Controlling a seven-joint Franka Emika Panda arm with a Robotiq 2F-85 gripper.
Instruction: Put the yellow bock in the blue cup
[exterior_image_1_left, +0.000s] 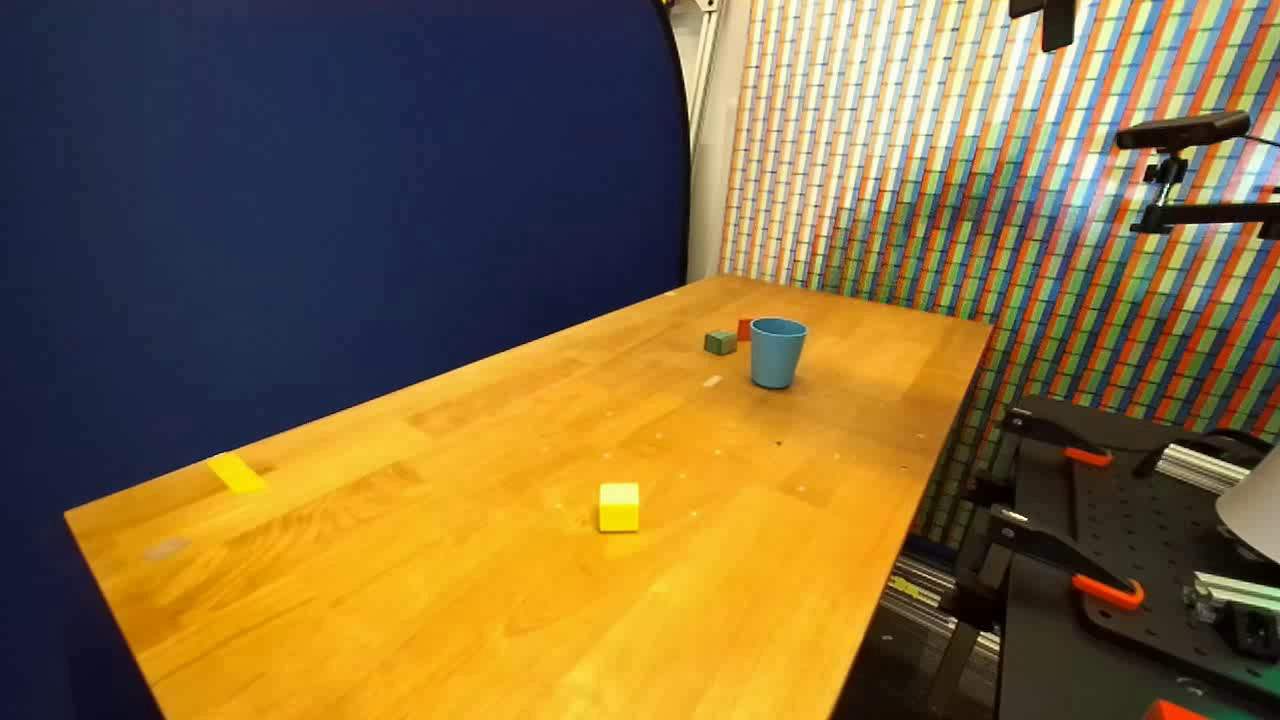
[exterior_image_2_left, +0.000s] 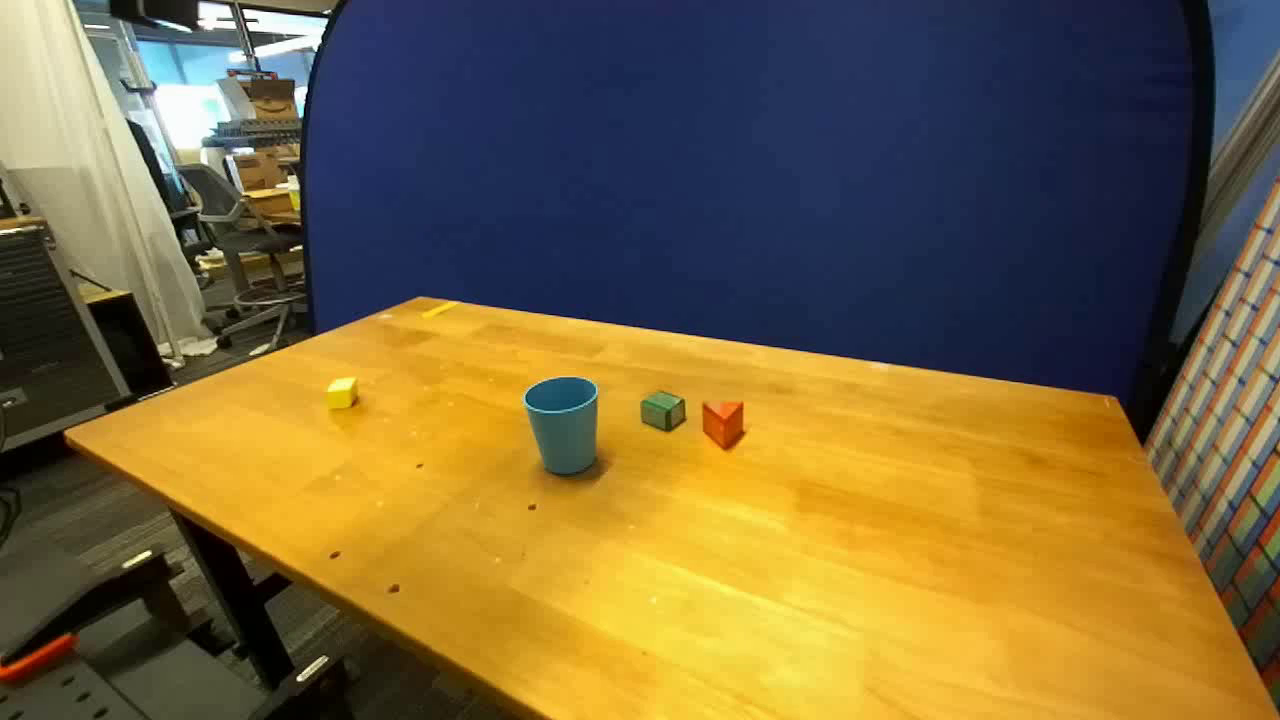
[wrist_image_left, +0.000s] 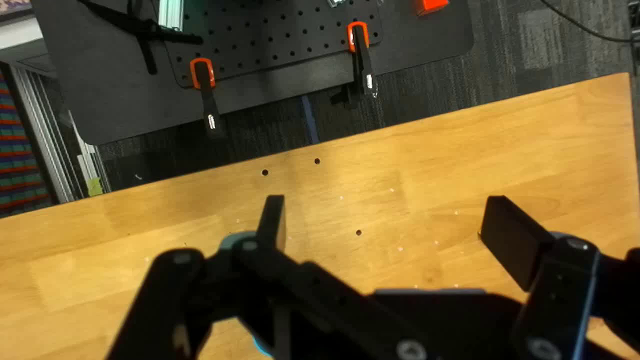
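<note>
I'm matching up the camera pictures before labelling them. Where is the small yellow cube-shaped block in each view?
In an exterior view: the small yellow cube-shaped block is below centre on the brown wooden table.
In an exterior view: the block is left of the blue tapered cup.
Wrist view: not seen; the black gripper covers much of the lower half.
Shared landmark: the table, in all three.

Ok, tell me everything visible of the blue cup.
The blue cup is plain, smooth, probably plastic, tapering from a wide open rim to a narrower base; no handle shows. It stands upright on the wooden table, which alone touches it, near but apart from the green block. Its inside bottom is hidden, so contents are unclear.
</note>
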